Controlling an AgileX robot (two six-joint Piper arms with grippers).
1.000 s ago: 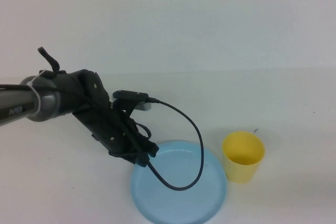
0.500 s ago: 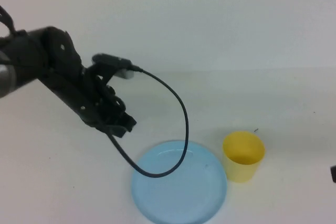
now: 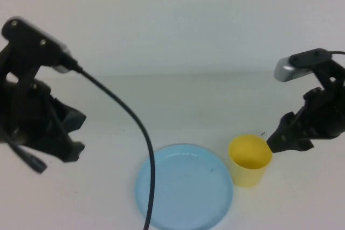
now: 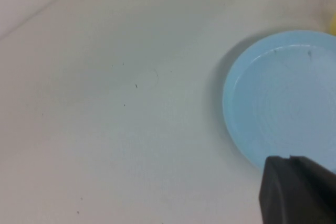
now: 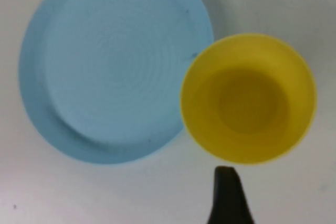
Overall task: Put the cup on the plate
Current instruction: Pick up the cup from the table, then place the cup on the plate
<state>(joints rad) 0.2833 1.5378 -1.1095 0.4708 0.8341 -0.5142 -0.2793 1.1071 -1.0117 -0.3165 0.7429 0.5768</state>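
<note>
Nearest my side of the worktop (image 3: 178, 106): plate (image 3: 183, 186), light blue, flat, nothing on it; its near edge is cut off by the high view.

Just right of it: cup (image 3: 249, 160), yellow, upright, mouth open. From the right wrist view its rim overlaps the plate's edge; I cannot tell whether the two touch or merely sit side by side.

Right hand (image 3: 285, 138): poised just beside the cup on its right, well above rim height, fingers apart. Only one dark fingertip (image 5: 227, 195) shows in the wrist view, short of the cup; the other finger is out of frame.

Left hand (image 3: 67, 144): well away at the left, off the plate, fingers together, carrying nothing. Its cable (image 3: 135, 144) loops across the plate's left edge in the high view.

Step in hand, as I judge it: approach to the cup, no grasp yet. Next move calls for my lowering the right hand to straddle the cup wall, closing, lifting clear of the plate rim, then a short shift left to set it down.

Hard to make out: the left arm is blurred.
</note>
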